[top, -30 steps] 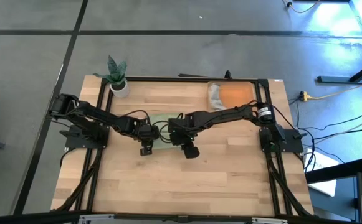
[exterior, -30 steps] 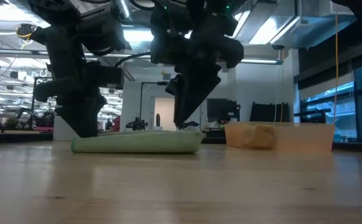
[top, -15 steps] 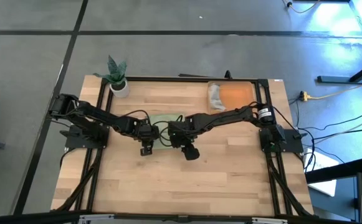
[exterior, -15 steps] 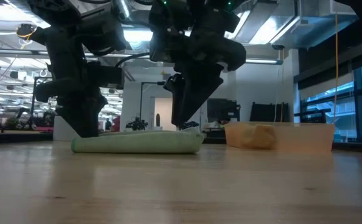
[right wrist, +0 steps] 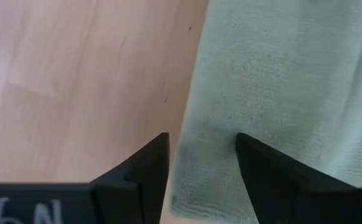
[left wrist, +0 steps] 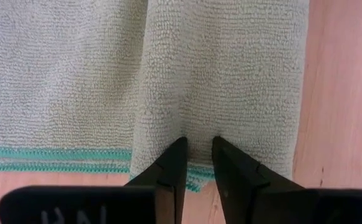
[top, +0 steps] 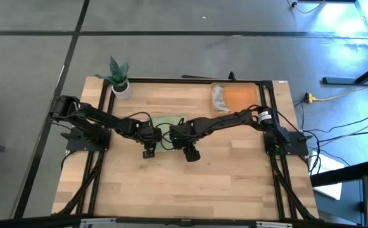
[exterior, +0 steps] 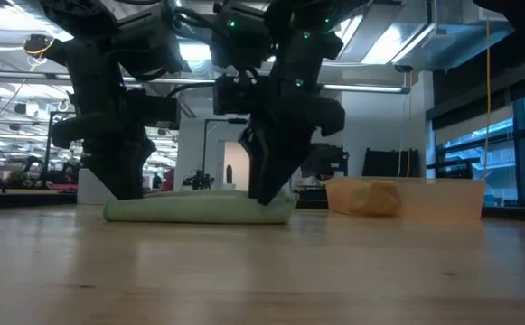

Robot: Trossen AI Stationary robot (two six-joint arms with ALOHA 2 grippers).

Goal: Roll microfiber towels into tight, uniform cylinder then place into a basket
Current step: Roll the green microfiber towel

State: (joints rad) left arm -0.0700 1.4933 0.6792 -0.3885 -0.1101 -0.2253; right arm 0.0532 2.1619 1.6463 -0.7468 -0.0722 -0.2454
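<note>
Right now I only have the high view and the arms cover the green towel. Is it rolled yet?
Observer: Partly. The left wrist view shows a rolled fold of the green towel beside a flat layer not yet rolled.
Operator: Right hand gripping it?
Observer: No. The right hand is open, with one finger over the bare table and the other over the towel's end.
Operator: Left hand?
Observer: The left hand has its fingers narrowly apart, with the tips at the roll's teal-stitched hem.
Operator: Any of it lifted?
Observer: No. In the low view it lies on the wood as a low bundle.
</note>
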